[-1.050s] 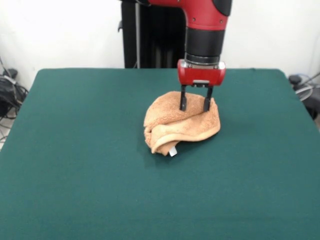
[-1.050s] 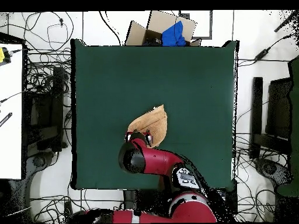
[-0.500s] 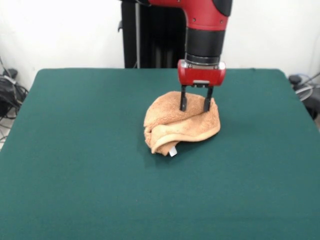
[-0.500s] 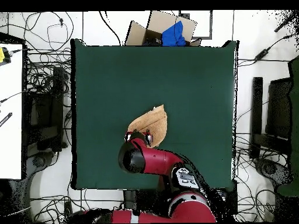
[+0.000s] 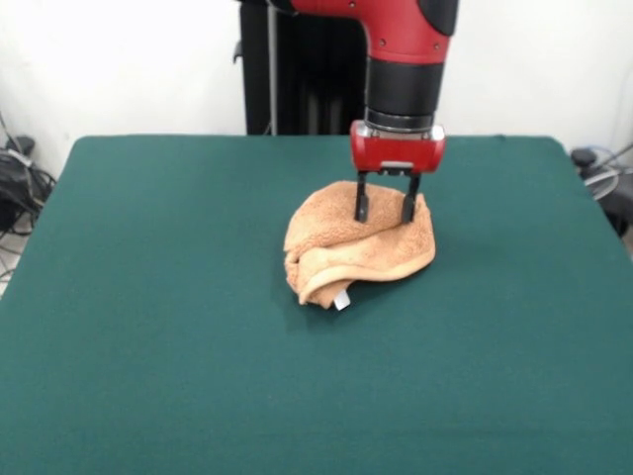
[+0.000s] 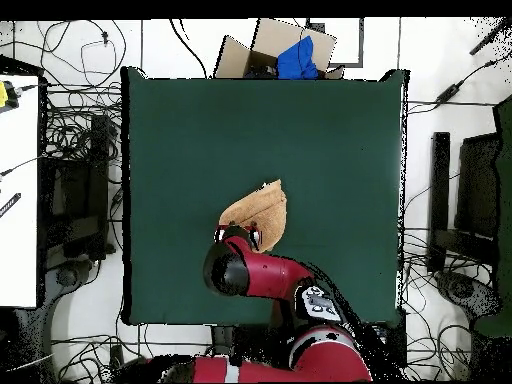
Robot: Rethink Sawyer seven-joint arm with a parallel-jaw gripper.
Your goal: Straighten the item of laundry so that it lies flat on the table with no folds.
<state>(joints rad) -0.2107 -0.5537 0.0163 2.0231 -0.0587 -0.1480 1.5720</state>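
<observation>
Towel [image 5: 361,245] is sitting bunched up near the middle of the table [image 5: 148,327], a bit toward the far edge in the front view; it's folded over on itself in a couple of thick layers, with a rolled fold along the front-left and a tiny white tag [image 5: 342,300] poking out at the bottom front corner; definitely not flat. Gripper [image 5: 386,210] comes straight down from the red arm [image 5: 401,59] over the back part of the towel; its two black fingers [image 5: 362,203] stand apart with a clear gap between them, tips right at the cloth's top surface; can't say for sure whether they're pressing in or just touching, but nothing is pinched between them. From the overhead view the towel [image 6: 262,212] shows as a leaf-shaped lump, and the arm [image 6: 255,275] covers its lower end; a cardboard box [image 6: 268,45] with something blue in it sits off the table's far side.
</observation>
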